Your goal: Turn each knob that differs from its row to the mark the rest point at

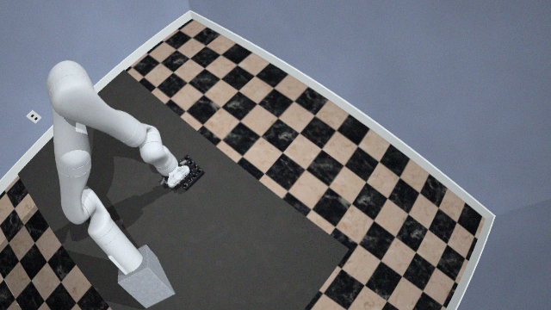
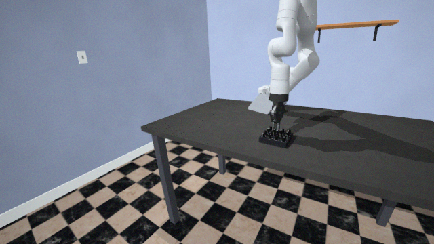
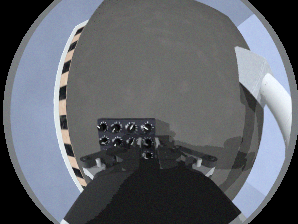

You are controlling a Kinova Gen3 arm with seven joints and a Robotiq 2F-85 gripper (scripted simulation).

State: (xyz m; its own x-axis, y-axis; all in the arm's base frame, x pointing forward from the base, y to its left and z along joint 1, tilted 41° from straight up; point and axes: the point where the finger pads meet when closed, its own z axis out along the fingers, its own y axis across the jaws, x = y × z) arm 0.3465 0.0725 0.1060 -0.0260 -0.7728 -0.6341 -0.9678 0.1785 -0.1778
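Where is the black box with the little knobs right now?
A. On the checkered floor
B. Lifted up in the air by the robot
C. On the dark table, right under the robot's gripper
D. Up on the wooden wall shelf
C: the knob box stands on the dark table, with the gripper pointing straight down just over its knobs.

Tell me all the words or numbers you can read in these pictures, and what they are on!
None can be read.
The knob box should have names printed by its knobs, but every view shows them too small and blurred to read.
The white wall plate shows no writing.
The arm, its fingers and the table show no label.
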